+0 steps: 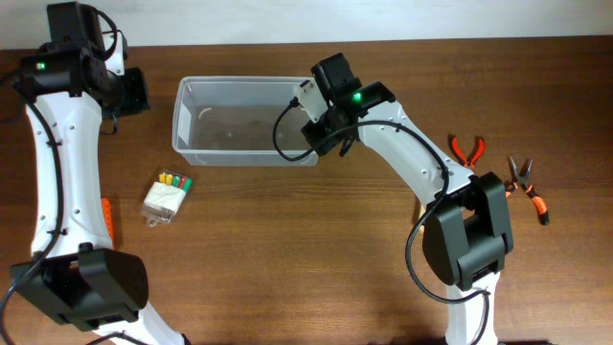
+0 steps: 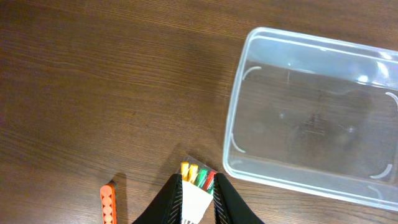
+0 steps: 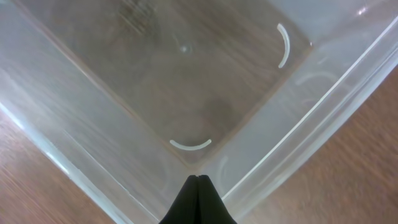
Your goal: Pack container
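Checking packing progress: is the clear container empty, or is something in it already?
Empty. In all three views the container shows only wood grain through its floor; the small pack lies outside it on the table.

The overhead camera looks straight down on the whole worktop (image 1: 287,249). The left wrist camera looks down from high past the left tool (image 2: 198,186), the container (image 2: 298,81) ahead-right. The right wrist camera sits close, one container corner just ahead of the right tool (image 3: 198,179); all views share the container.

Bright, even light from above; soft shadows; white glare on container (image 2: 234,134) rim; right wrist view blurred, the others fairly sharp.
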### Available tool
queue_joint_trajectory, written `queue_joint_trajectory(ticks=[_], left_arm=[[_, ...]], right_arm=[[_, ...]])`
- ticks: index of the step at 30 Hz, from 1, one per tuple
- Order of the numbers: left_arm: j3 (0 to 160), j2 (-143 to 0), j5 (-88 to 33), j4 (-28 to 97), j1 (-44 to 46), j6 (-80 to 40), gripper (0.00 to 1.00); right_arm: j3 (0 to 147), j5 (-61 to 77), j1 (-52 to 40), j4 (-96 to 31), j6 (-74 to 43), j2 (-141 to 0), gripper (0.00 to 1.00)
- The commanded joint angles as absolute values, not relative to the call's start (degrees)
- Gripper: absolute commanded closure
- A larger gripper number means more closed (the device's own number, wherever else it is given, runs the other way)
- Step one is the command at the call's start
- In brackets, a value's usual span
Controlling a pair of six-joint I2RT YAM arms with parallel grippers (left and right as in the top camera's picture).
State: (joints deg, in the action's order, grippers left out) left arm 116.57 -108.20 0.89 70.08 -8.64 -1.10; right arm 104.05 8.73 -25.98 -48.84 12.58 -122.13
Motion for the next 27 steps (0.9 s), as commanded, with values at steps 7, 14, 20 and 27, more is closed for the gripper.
queue_joint_trajectory(ticks=[7,14,20,27], left_arm=[[117.34,-107.11,0.86,69.89,-8.54,-0.86,0.82],[117.34,-107.11,0.86,69.45,-8.54,-0.86,0.81],[117.36,-107.11,0.86,67.88,-8.51,-0.86,0.81],[117.36,-107.11,0.86,67.7,-8.51,-0.86,0.81]], right_arm=[[105.34,-7.4,-25.39,-50.63,7.7,-123.59,0.96],[105.34,-8.16,-22.33,-55.86,2.98,-123.59,0.96],[105.34,-8.01,-20.99,-62.78,1.56,-123.59,0.96],[105.34,-7.51,-20.49,-67.75,0.97,-123.59,0.96]])
